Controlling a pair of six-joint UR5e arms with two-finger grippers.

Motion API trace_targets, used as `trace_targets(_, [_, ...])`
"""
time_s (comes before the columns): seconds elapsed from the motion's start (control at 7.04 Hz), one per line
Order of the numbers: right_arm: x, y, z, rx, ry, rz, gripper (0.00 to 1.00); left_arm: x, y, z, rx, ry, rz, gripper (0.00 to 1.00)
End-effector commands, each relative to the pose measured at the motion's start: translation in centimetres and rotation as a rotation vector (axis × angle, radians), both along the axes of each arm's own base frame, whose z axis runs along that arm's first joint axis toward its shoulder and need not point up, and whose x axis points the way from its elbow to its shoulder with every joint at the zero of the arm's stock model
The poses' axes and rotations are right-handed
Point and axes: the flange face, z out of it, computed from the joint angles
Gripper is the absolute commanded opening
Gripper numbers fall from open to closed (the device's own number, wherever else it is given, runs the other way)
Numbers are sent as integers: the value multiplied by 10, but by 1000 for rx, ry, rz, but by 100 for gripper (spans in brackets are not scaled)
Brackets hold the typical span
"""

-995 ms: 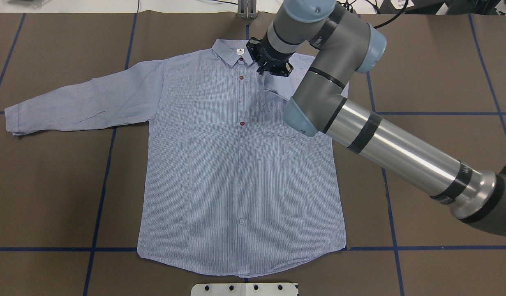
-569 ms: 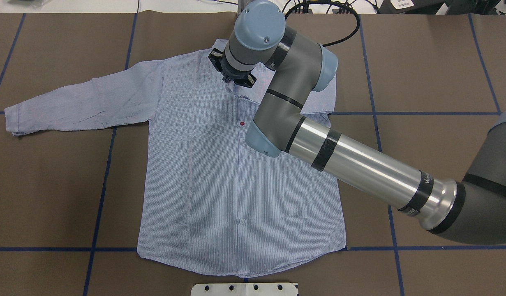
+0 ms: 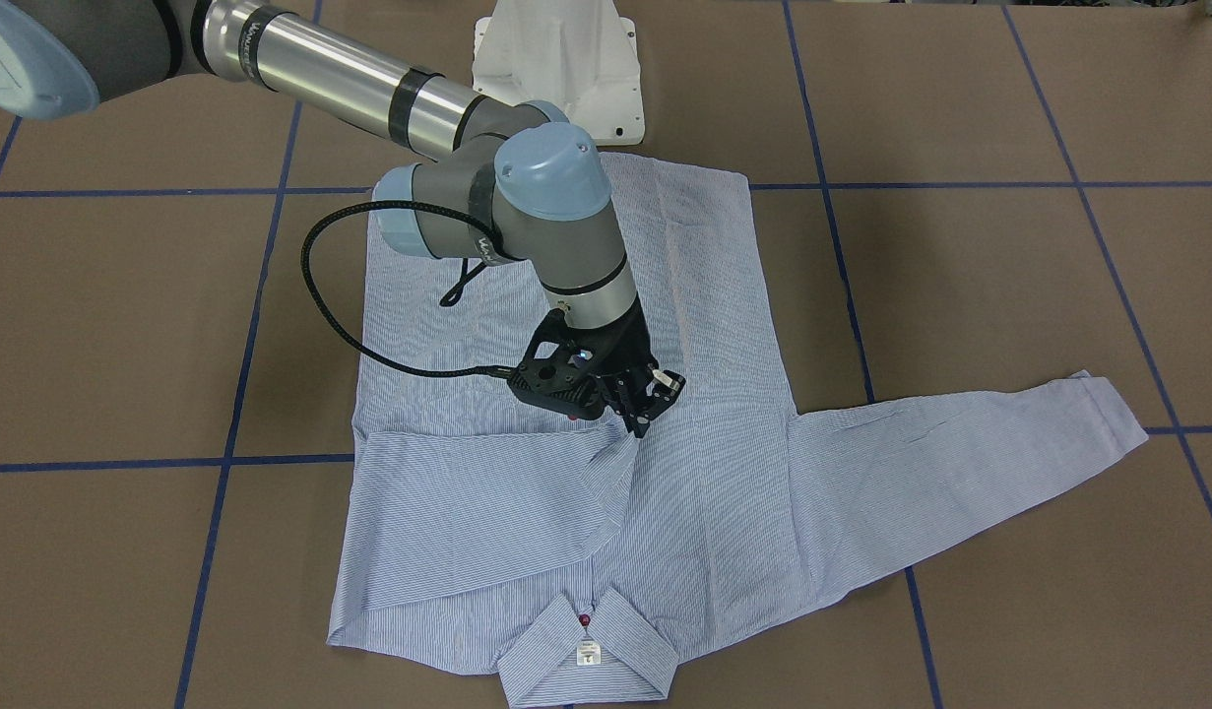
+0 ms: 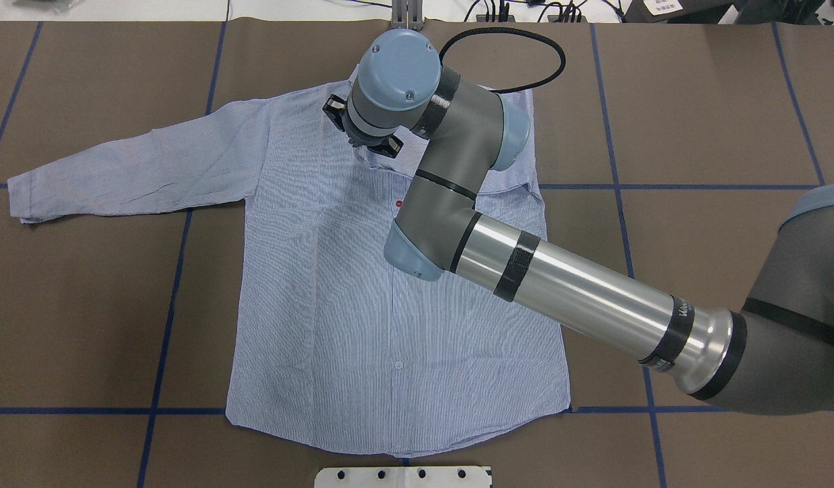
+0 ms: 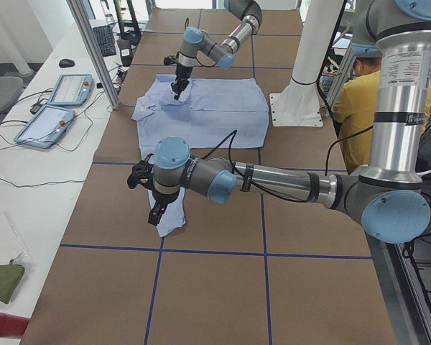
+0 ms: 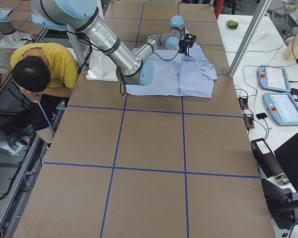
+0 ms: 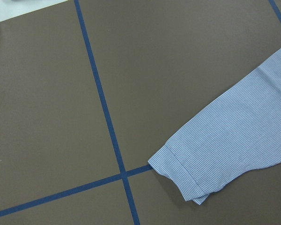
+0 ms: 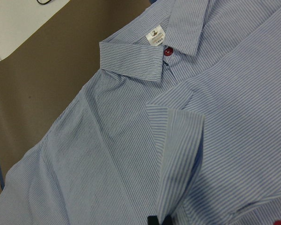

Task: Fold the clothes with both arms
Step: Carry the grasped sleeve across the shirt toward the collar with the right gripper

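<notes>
Presently, the shirt (image 4: 335, 305) is laid flat, front upward, on the brown counter (image 4: 715, 122), with its collar (image 3: 542, 660) at the far side from the robot and its hem at the near side. A white neck label (image 3: 588, 652) and a red button (image 3: 584, 619) are seen at the collar.

The right arm (image 4: 579, 305) is extended from the right, across the shirt body. The right claw (image 3: 643, 416) is held above the upper chest of the shirt, near the collar. Its fingertips (image 8: 159, 220) are pressed together on the cuff end of the right sleeve (image 3: 487, 512). This sleeve is folded across the chest, and its fabric is drawn up in a small peak to the claw.

The left sleeve (image 4: 132, 166) is stretched out flat to the left, well apart from the right claw. Its cuff (image 7: 178, 173) is laid just beside a crossing of the blue tape lines (image 4: 166, 318).

The left arm (image 5: 273, 183) is seen in the left side view only. The left claw (image 5: 156, 212) is positioned over the cuff of the left sleeve. This claw is spread wide.

A white pedestal (image 3: 556, 59) is located at the near edge of the counter. A person in a yellow top (image 6: 44, 69) is seen bent over beside the counter.
</notes>
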Motion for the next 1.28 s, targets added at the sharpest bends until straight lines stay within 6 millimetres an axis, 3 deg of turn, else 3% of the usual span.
trace_targets(0.0, [-9, -4, -5, 10, -45, 19, 0, 0, 0, 1, -1, 1, 1, 100])
trace_targets(0.43, [-17, -3, -17, 6, -55, 34, 0, 3, 1, -3, -1, 33, 14, 100])
trace_targets(0.85, [-33, 17, -26, 18, -103, 66, 0, 3, 1, -4, 1, 33, 14, 100])
trace_targets(0.99, [-36, 19, -24, 19, -99, 70, 6, 3, 1, -4, 1, 33, 14, 100])
trace_targets(1.14, [-37, 20, -25, 21, -101, 72, 35, 3, 1, -5, 2, 33, 14, 100])
